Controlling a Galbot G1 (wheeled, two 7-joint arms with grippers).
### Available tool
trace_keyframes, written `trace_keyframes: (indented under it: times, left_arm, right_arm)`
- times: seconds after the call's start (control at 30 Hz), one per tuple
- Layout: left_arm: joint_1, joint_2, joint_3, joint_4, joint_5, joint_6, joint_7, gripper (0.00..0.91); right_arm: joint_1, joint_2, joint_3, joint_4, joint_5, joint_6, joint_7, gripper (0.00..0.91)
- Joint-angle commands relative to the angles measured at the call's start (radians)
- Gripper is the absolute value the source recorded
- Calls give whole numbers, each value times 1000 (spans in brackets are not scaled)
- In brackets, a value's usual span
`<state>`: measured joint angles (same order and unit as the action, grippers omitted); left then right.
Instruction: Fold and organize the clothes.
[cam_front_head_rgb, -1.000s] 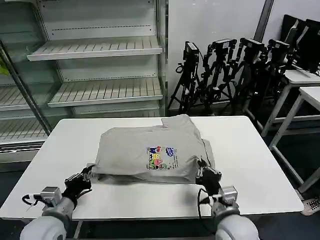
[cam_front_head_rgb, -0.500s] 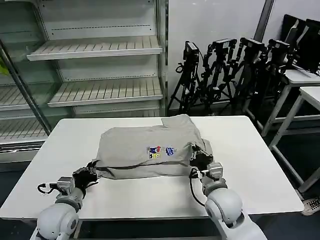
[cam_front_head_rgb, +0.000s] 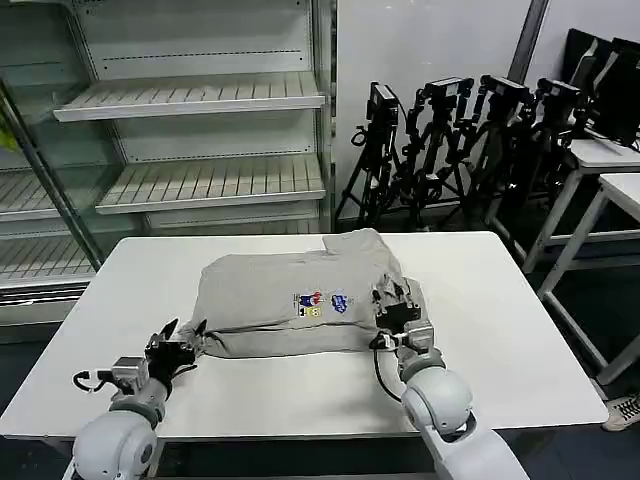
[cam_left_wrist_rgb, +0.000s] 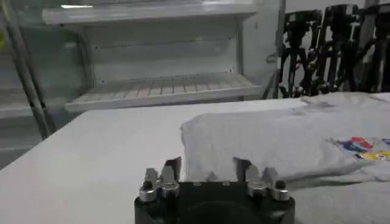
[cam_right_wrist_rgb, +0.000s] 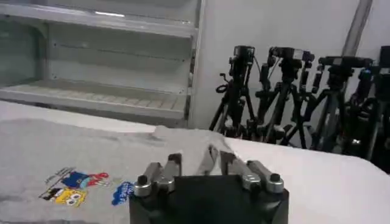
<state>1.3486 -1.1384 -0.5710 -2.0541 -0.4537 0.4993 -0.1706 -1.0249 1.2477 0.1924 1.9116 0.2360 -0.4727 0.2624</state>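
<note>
The clothes are one light grey T-shirt (cam_front_head_rgb: 295, 300) lying folded in the middle of the white table (cam_front_head_rgb: 500, 330), its small coloured print (cam_front_head_rgb: 320, 302) facing up. My left gripper (cam_front_head_rgb: 179, 338) stands open at the shirt's near left corner. In the left wrist view the left gripper (cam_left_wrist_rgb: 207, 169) has the shirt's edge (cam_left_wrist_rgb: 256, 146) just ahead of its spread fingers (cam_left_wrist_rgb: 172, 168). My right gripper (cam_front_head_rgb: 392, 303) hovers over the shirt's near right side. In the right wrist view the right gripper (cam_right_wrist_rgb: 200, 163) is open, with a ridge of grey cloth (cam_right_wrist_rgb: 210, 155) between its fingers and the print (cam_right_wrist_rgb: 79, 185) beside it.
An empty glass-fronted shelf unit (cam_front_head_rgb: 190, 130) stands behind the table on the left. Several black camera tripods (cam_front_head_rgb: 460, 140) stand behind it on the right. Another white table (cam_front_head_rgb: 600, 190) is at the far right. Bare tabletop lies left, right and in front of the shirt.
Both grippers carried the shirt's near edge away from me, folding it so the print's lower part is tucked under. The left gripper has opened and let go.
</note>
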Motion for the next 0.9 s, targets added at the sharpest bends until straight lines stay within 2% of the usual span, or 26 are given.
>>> trace_keyframes:
  times: [0.03,0.17,0.37,0.5,0.57,0.6,0.67,0.7,0.73,0.83,0.9]
  left_arm:
    - [89,-11,-36,-61,-9,-1,1,907]
    - [99,-21,-32,-54,-27,1,3,907]
    - [56,-18,-10,19,-49,2,1,907]
    - [26,-11,1,58,-55,0,0,907]
    - [14,-7,9,69,-59,-1,1,766]
    - [11,-7,12,70,-59,-1,1,665]
    - [2,-2,19,82,-59,-2,2,30]
    - [0,-1,21,84,-61,-2,3,30]
    - [-5,1,23,92,-66,-4,3,20]
    - [-13,5,27,106,-73,-13,4,20]
    - [-15,8,28,110,-77,-15,4,20]
  right_arm:
    - [-39,-6,16,20,-11,16,3,907]
    - [-113,-25,41,78,-4,6,-6,907]
    - [-150,-32,72,73,74,-65,-3,907]
    - [-161,-33,80,69,80,-99,-4,907]
    - [-166,-31,83,57,85,-105,-3,907]
    - [-168,-30,83,53,85,-105,-3,907]
    - [-173,-26,78,46,85,-106,-2,907]
    - [-174,-25,77,44,85,-106,-2,907]
    - [-175,-23,75,36,85,-106,-2,584]
    - [-174,-18,71,22,85,-106,-2,20]
    - [-174,-16,70,17,88,-105,-2,0]
